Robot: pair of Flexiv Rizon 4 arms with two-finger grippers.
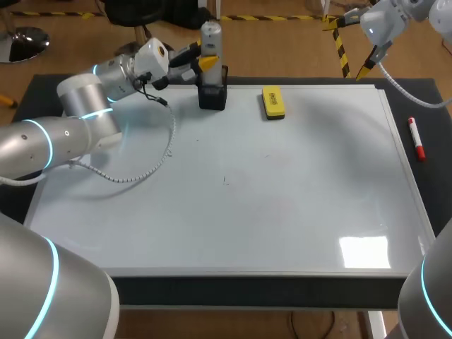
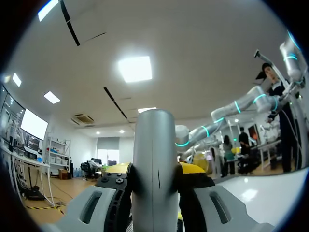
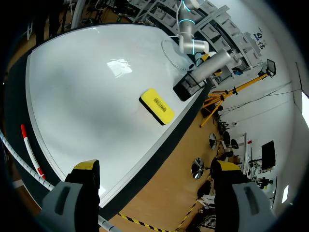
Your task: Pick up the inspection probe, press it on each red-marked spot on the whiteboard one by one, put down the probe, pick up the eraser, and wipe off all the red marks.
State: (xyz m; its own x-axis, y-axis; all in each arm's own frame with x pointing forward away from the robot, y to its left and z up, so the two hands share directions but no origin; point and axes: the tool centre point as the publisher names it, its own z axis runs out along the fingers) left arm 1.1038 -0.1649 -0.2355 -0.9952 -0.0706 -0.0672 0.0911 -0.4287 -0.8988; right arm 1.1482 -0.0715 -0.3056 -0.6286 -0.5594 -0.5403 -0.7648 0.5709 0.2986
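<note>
The inspection probe point(image 1: 211, 42), a grey cylinder, stands upright with its lower end in a black holder point(image 1: 212, 95) at the whiteboard's far edge. My left gripper point(image 1: 205, 61) is shut on it from both sides. In the left wrist view the probe point(image 2: 154, 159) fills the gap between the yellow-tipped fingers point(image 2: 193, 169). The yellow eraser point(image 1: 272, 102) lies flat to the right of the holder. My right gripper point(image 1: 348, 47) hangs open and empty above the far right corner. From there it looks down on the eraser point(image 3: 157, 106) and the probe point(image 3: 210, 65). I see no red marks on the whiteboard point(image 1: 282, 198).
A red and white marker point(image 1: 417, 139) lies on the dark table strip beside the board's right edge. The left arm's coiled white cable point(image 1: 152, 162) rests on the board's left part. A few tiny dark specks sit near the board's middle.
</note>
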